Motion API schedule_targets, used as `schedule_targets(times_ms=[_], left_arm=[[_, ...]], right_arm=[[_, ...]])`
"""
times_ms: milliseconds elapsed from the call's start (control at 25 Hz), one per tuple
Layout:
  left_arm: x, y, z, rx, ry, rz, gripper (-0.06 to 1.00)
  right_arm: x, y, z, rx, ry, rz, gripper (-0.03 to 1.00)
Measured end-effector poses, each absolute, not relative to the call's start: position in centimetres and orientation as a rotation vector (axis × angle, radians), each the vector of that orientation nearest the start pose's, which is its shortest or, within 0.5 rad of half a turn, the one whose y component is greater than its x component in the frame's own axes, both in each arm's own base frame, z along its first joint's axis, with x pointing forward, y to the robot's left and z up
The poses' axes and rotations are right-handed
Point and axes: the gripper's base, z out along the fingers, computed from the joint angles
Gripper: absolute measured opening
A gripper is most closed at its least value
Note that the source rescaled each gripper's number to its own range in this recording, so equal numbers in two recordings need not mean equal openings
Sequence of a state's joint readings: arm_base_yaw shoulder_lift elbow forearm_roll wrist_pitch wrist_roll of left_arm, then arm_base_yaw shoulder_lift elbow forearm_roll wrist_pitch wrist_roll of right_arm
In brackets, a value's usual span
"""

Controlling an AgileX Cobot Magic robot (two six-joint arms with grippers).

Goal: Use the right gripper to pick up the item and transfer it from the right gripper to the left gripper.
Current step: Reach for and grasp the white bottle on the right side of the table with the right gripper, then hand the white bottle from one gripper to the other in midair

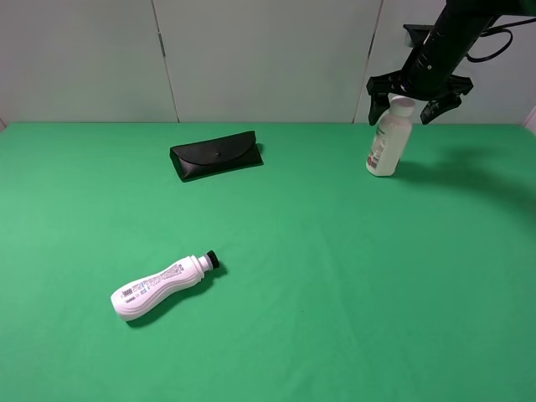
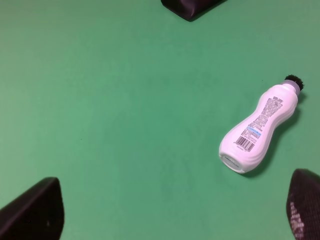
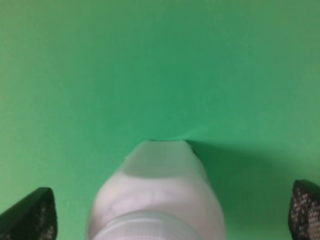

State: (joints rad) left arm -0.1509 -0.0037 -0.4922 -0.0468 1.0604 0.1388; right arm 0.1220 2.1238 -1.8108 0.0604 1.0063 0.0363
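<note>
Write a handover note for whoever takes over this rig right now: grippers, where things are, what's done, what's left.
Right gripper: open, jaws either side of the cap of the standing white bottle, at the far right of the green table. No grasp yet.
Left gripper: open and empty, above the table near the lying white bottle; out of the high camera's view.
Black case: lies far centre-left, clear of both grippers.
Done: the right gripper is in place at the bottle.
Left: close on the bottle, lift it, pass it to the left gripper.
</note>
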Motion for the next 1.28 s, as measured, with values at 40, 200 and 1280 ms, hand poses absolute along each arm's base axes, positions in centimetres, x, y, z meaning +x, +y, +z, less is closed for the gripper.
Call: schedule_targets(times_ms=[40, 200, 1280], left_arm=[[-0.5, -0.3, 27.5, 0.298, 2.026, -0.064, 0.76], [-0.5, -0.3, 27.5, 0.298, 2.026, -0.064, 0.76], [-0.5, -0.3, 27.5, 0.298, 2.026, -0.064, 0.76]], right_arm=[[45.7, 6.1, 22.3, -0.087, 2.805, 0.118, 1.0], [45.7, 6.1, 22.1, -0.087, 2.807, 0.118, 1.0], [45.9, 6.4, 20.2, -0.085, 2.87, 0.134, 0.04]])
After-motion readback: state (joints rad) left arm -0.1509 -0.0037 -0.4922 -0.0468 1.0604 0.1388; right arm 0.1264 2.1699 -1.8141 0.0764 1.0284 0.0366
